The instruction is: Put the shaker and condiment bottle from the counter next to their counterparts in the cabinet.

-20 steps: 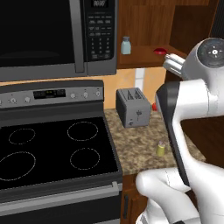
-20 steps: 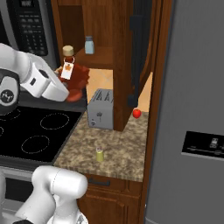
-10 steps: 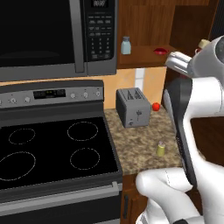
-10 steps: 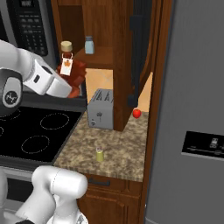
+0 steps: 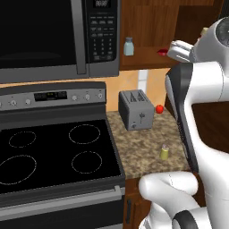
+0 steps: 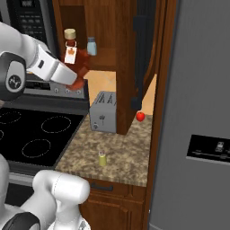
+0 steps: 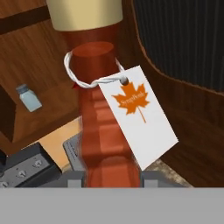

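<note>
My gripper [image 7: 111, 177] is shut on the lower body of the condiment bottle [image 7: 103, 127], an amber-red ribbed glass bottle with a tan cap [image 7: 83, 13] and a white maple-leaf tag [image 7: 140, 116]. In the right base view the upright bottle [image 6: 75, 60] hangs just in front of the cabinet shelf [image 6: 105, 58], left of the pale blue shaker [image 6: 91, 46]. That blue shaker [image 5: 129, 46] stands on the shelf, and a small red item [image 5: 163, 52] lies at the shelf's edge. The yellow-green shaker [image 6: 103, 158] stands on the counter [image 6: 126, 152] near its front edge.
A grey toaster [image 6: 104, 117] sits at the counter's back, with a small red ball [image 6: 140, 116] to its right. The black stovetop [image 5: 53, 152] and microwave [image 5: 44, 36] are to the left. A grey fridge wall [image 6: 197, 112] bounds the right side.
The arm has carried the bottle upward, closer to the level of the cabinet shelf. The grip has stayed the same, and the shaker on the counter has not moved.
</note>
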